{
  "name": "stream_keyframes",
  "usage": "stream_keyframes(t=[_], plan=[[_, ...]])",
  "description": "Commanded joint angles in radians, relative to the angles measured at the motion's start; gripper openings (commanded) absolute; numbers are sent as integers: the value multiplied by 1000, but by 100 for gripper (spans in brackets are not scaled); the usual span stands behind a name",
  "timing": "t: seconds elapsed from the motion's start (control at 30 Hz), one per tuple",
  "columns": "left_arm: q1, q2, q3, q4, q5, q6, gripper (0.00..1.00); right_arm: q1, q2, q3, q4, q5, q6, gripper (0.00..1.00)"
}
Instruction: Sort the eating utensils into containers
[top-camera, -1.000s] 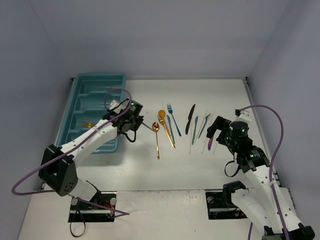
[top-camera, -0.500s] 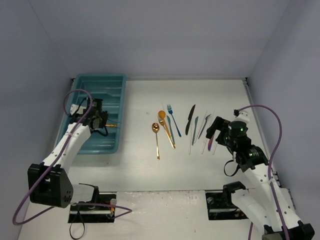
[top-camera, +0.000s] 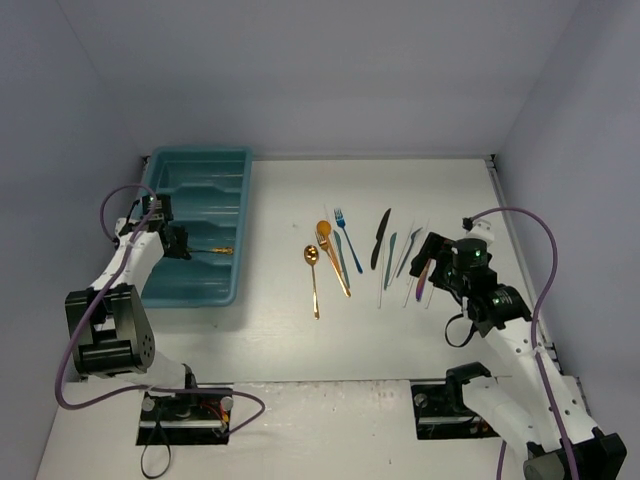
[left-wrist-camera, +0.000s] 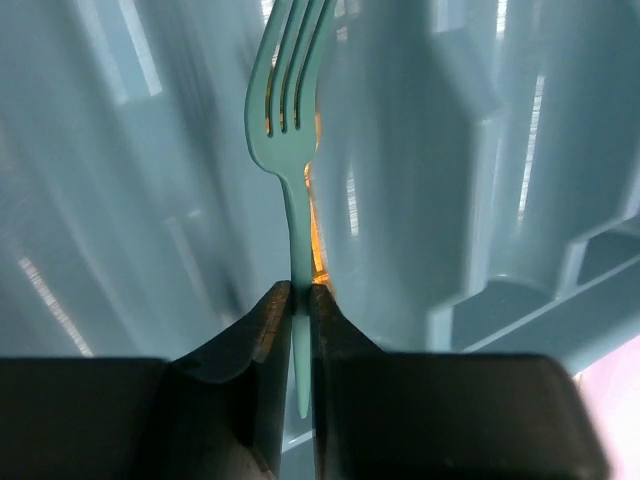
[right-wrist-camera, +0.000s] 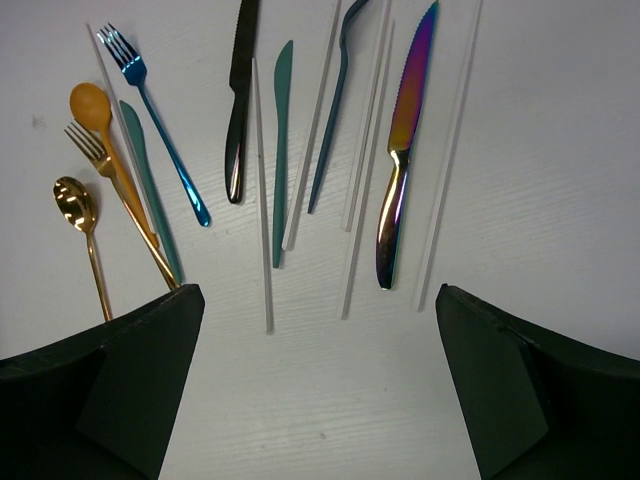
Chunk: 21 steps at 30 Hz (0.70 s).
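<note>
My left gripper (left-wrist-camera: 297, 295) is shut on the handle of a teal fork (left-wrist-camera: 292, 120), tines pointing away, low over the teal cutlery tray (left-wrist-camera: 480, 200). In the top view it (top-camera: 172, 240) hangs over the left compartments of the tray (top-camera: 195, 163). A gold utensil (top-camera: 218, 250) lies in the tray; it shows just behind the fork (left-wrist-camera: 320, 265). My right gripper (right-wrist-camera: 320, 390) is open and empty, above the right end of the row of utensils on the table: iridescent knife (right-wrist-camera: 405, 150), black knife (right-wrist-camera: 240, 100), teal knife (right-wrist-camera: 282, 140), blue fork (right-wrist-camera: 165, 130), gold spoon (right-wrist-camera: 85, 230).
More of the row lies on the table: a gold fork (right-wrist-camera: 120, 190), an orange-gold spoon (right-wrist-camera: 100, 130), a second teal knife (right-wrist-camera: 150, 190), a dark slim utensil (right-wrist-camera: 335, 110) and several thin white sticks (right-wrist-camera: 262, 200). Grey walls close in the table.
My left arm has swung left from the tray's right edge to over its left compartments, with the teal fork in its jaws. The right arm has barely moved.
</note>
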Motion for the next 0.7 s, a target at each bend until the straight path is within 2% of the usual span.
stream_keyframes(t=[0.0, 0.03, 0.13, 0.2, 0.4, 0.67], plan=[[6, -1, 52, 41, 31, 24, 26, -4, 29, 25, 35, 13, -6, 100], [5, -13, 42, 48, 35, 23, 38, -3, 39, 26, 37, 12, -4, 100], [4, -51, 24, 60, 38, 28, 63, -4, 67, 38, 47, 2, -2, 100], [4, -83, 23, 64, 44, 56, 69, -3, 90, 51, 57, -1, 0, 100], [2, -185, 79, 55, 88, 247, 79, 0, 215, 100, 95, 27, 5, 95], [0, -309, 122, 14, 212, 631, 79, -1, 482, 214, 176, 114, 20, 71]])
